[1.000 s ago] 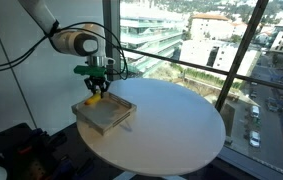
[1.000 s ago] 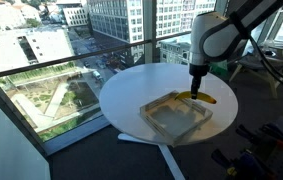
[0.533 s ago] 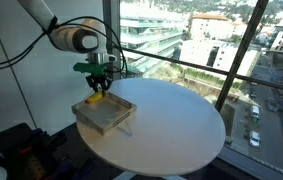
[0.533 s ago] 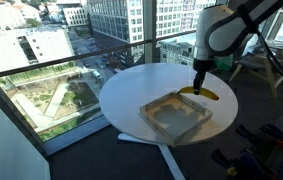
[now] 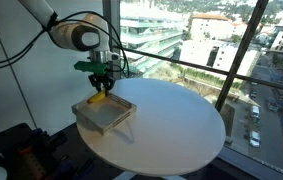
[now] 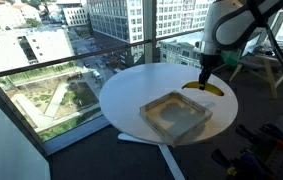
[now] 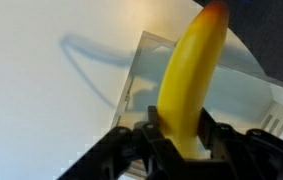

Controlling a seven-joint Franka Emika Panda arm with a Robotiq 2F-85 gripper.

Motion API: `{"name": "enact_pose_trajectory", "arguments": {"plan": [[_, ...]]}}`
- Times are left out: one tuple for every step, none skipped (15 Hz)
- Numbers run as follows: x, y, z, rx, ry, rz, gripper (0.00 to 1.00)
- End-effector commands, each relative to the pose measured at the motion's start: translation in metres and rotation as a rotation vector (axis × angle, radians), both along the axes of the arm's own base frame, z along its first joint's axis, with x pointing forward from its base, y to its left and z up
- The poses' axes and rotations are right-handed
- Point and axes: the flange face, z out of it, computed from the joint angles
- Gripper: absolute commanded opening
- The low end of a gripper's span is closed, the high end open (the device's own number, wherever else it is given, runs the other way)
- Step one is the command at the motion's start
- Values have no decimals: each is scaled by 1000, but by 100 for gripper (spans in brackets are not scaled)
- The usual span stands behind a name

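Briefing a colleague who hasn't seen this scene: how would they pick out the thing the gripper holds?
Find the round white table by the window, then the shallow square tray on it. Above the tray's edge, the gripper is shut on a banana, the only yellow, curved thing there.

Looks like high-rise office/lab: floor-to-ceiling windows point(image 5: 196, 45) at 12 o'clock w/ city bldgs point(image 6: 116, 20) outside, round white table point(image 5: 176, 125) center, cables & gear point(image 6: 253, 155) on floor, 5 o'clock.
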Motion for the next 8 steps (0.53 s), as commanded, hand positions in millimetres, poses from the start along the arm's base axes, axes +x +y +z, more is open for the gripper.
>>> {"name": "enact_pose_trajectory", "arguments": {"plan": [[-11,-12,11,4,-4,-43,16],[-12,-16,11,4,-5,-50,16],[-13,-19,11,5,-5,-58,16],[-14,-24,10,6,-5,-65,16],[-15,-28,9,6,-3,-72,16],[-16,-34,8,5,-2,-84,16],[-16,-39,7,6,-1,-93,16],[-16,-45,6,6,1,-103,16]]}}
